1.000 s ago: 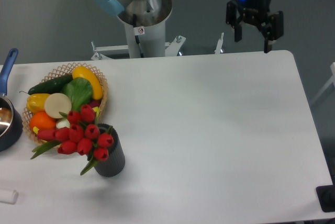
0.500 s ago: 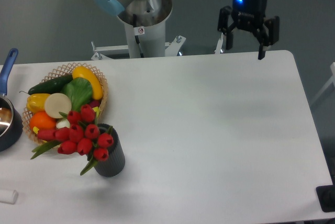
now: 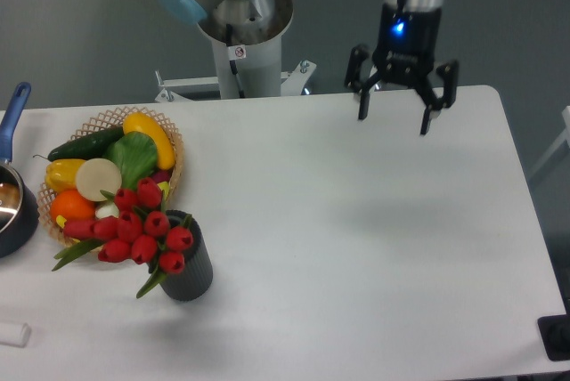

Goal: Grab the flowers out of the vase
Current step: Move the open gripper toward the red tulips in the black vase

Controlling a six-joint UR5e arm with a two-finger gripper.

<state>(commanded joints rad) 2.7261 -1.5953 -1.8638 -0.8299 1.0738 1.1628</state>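
The flowers, a bunch of red closed tulip buds with green leaves, stand in the vase, a short dark ribbed cylinder at the table's front left. The buds lean left over the basket's edge. My gripper hangs open and empty above the table's back right, far from the flowers, with its fingers spread wide and a blue light on its body.
A wicker basket of toy fruit and vegetables sits just behind the vase. A dark pot with a blue handle is at the left edge. A small white object lies at the front left. The arm's base stands behind the table.
My gripper has moved left and toward the front, from beyond the table's back right edge to over the table top. The flowers and vase have not moved.
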